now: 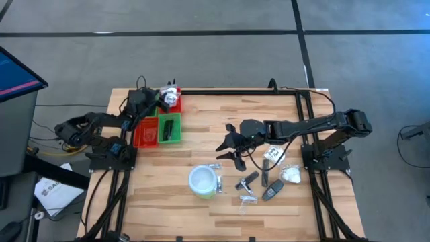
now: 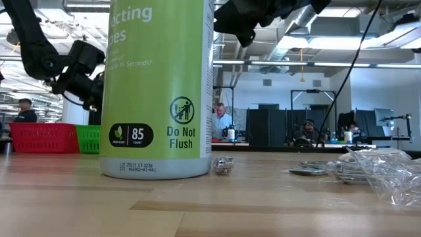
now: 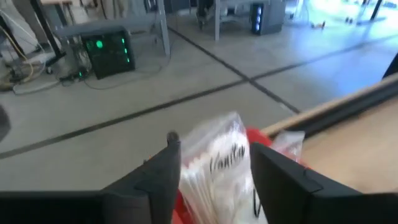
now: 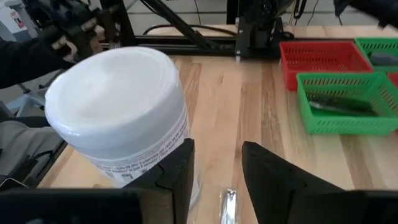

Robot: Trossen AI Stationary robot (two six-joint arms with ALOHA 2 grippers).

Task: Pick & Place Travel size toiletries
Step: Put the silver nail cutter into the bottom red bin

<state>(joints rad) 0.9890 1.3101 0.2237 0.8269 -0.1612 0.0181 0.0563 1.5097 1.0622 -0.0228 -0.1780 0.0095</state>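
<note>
Left hand open, clear crinkly packet between fingers

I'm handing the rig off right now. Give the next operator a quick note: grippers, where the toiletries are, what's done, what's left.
Left gripper: over the far red basket, jaws parted around a white packet; can't tell whether it has let go.
Right gripper: open, empty, hovering mid-table by the wipes tub.
Done: a dark item lies in the green basket; white packets at the far red basket.
Left: sticks, sachets and a white packet scattered on the table's right half near the right arm.
</note>
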